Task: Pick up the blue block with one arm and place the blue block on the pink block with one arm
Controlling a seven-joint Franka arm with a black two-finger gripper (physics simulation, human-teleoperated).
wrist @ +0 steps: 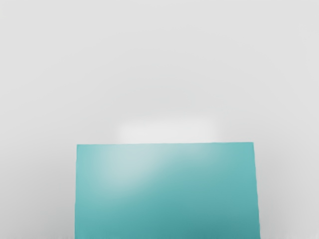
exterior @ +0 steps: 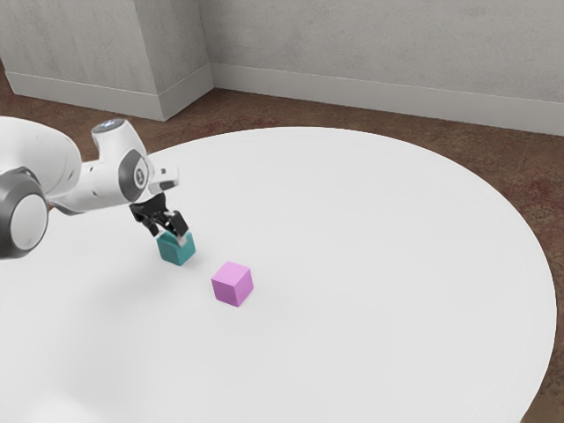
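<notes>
The blue block [exterior: 176,250], teal in colour, rests on the white table [exterior: 370,264] toward the exterior view's left. My gripper [exterior: 171,234] comes down on it from above, its two black fingers still open at the block's top, not yet shut on it. In the wrist view the blue block [wrist: 167,191] sits just under my hand. The pink block [exterior: 233,284] stands on the table a short way toward the exterior view's right and nearer the camera, apart from the blue block.
The round table's edge curves along the exterior view's right and back, with brown floor [exterior: 520,167] beyond. A grey wall [exterior: 370,44] and a protruding corner [exterior: 132,53] stand behind.
</notes>
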